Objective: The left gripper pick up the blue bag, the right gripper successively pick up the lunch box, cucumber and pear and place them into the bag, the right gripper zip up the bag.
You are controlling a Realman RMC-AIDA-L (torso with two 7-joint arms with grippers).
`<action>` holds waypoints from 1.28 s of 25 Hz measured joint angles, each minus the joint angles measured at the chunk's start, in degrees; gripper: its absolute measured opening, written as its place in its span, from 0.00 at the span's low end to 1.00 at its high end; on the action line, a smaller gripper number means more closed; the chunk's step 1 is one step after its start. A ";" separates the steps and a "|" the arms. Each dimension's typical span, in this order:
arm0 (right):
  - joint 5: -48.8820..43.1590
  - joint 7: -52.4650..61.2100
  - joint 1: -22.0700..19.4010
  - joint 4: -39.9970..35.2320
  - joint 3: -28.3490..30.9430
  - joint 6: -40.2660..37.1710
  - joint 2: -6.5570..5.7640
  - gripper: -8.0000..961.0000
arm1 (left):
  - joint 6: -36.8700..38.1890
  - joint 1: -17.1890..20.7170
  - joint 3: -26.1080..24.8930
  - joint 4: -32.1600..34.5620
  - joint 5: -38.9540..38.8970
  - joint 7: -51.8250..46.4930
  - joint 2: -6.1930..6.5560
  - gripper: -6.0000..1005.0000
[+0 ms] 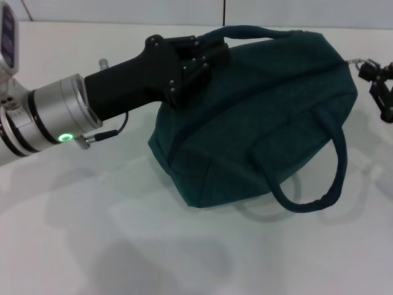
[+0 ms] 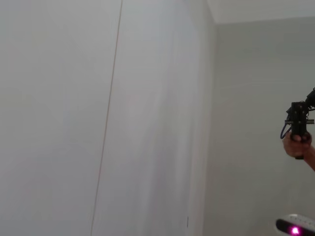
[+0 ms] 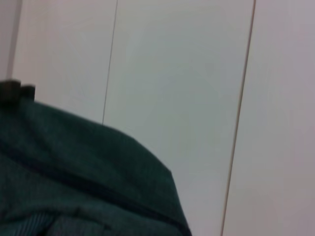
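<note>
The blue bag [image 1: 258, 117] apparently rests on the white table [image 1: 123, 246].

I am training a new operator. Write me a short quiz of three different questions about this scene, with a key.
1. True or false: the left pincer is at the far handle of the bag.
2. Which side of the bag is the right pincer on? A) the robot's right B) the robot's left C) above the bag
3. Fill in: the near handle hangs down to the ______.

Key
1. True. The head view shows it on the bag's top at that handle.
2. A. It is beside the metal ring pull.
3. Table.
</note>
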 joint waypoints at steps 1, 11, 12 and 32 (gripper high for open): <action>-0.51 0.02 0.00 0.03 -0.06 0.38 -0.06 0.11 | 0.00 -0.15 0.03 -0.02 0.00 -0.09 -0.06 0.16; -6.37 0.31 0.43 -0.06 0.07 2.98 1.30 0.15 | -1.03 -0.85 0.13 -0.70 0.97 -0.28 -0.74 0.16; -6.29 0.54 0.42 -0.22 0.14 2.85 1.42 0.16 | -1.58 -0.77 0.08 -0.98 0.79 -0.29 -0.85 0.16; -7.25 6.82 -1.48 -2.37 7.42 -16.63 -0.33 0.40 | 2.37 3.30 -0.87 -6.17 -6.94 3.70 -0.70 0.46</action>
